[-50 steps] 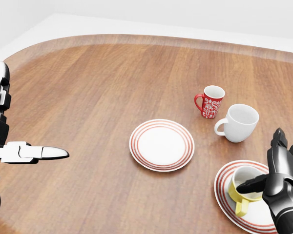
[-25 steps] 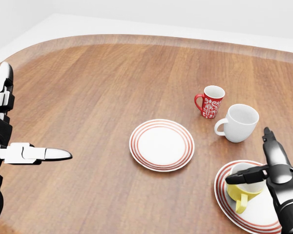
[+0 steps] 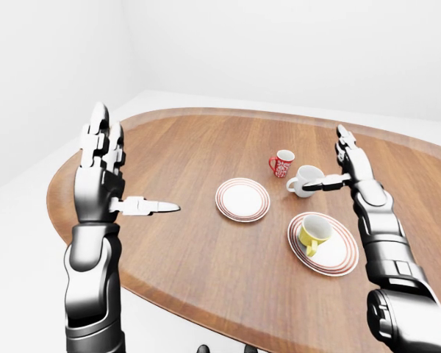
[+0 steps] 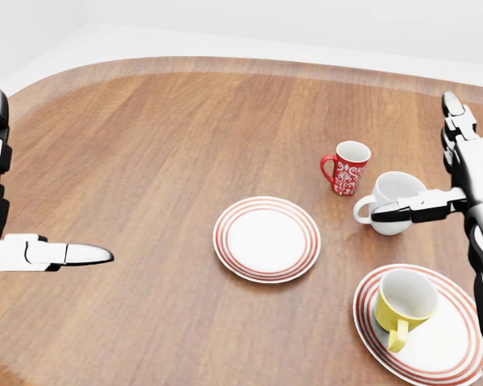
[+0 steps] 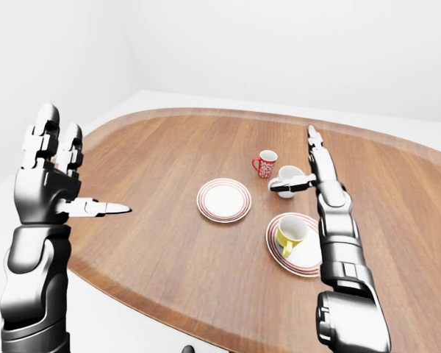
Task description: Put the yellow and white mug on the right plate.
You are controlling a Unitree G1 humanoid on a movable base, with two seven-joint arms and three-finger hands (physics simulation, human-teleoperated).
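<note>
A rounded wooden desk (image 4: 145,161) with a paler rim carries everything here. Take the centre plate (image 4: 266,239), white with red rings, as the landmark; it lies flat and bare on the wood. In the head view, up and to its right stands a red patterned mug (image 4: 347,167), upright, handle to the left. Just beside that mug, lower right, sits a plain white mug (image 4: 394,203), also upright. Down and to the right of the centre plate lies a second ringed plate (image 4: 447,354), near the desk's edge.
</note>
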